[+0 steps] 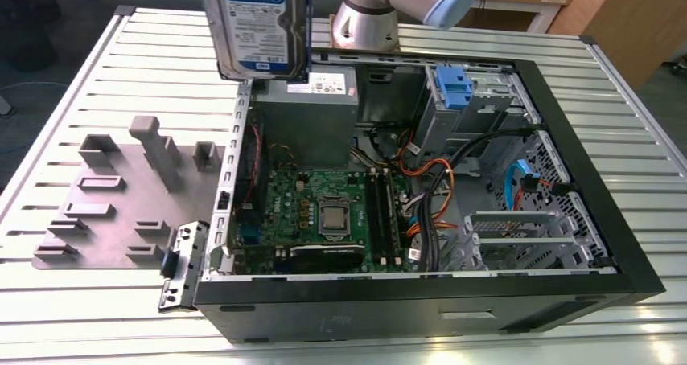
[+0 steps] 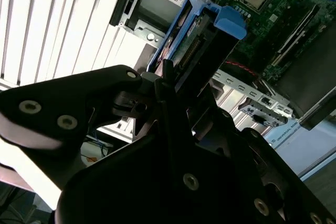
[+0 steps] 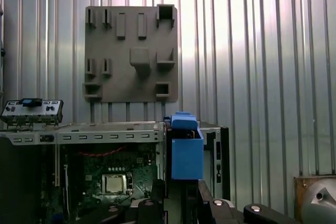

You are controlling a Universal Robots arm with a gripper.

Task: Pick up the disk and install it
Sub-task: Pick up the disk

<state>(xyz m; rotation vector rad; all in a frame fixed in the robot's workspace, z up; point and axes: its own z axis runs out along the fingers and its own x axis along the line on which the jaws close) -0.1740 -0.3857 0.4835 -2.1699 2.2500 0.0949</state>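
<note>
My end effector (image 2: 169, 80) grips the disk (image 1: 257, 27), held clear of the desk (image 1: 86, 317) at eleven o'clock over the open computer case (image 1: 429, 313) in the exterior view: pickup done, I judge, installation left.

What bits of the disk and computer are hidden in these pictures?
1. Exterior view: the top of the disk is cut off by the picture's upper edge.
2. Second wrist view: the gripper covers the disk's held end.
3. First wrist view: the disk is edge-on, its label hidden, and it blocks part of the computer case.
</note>
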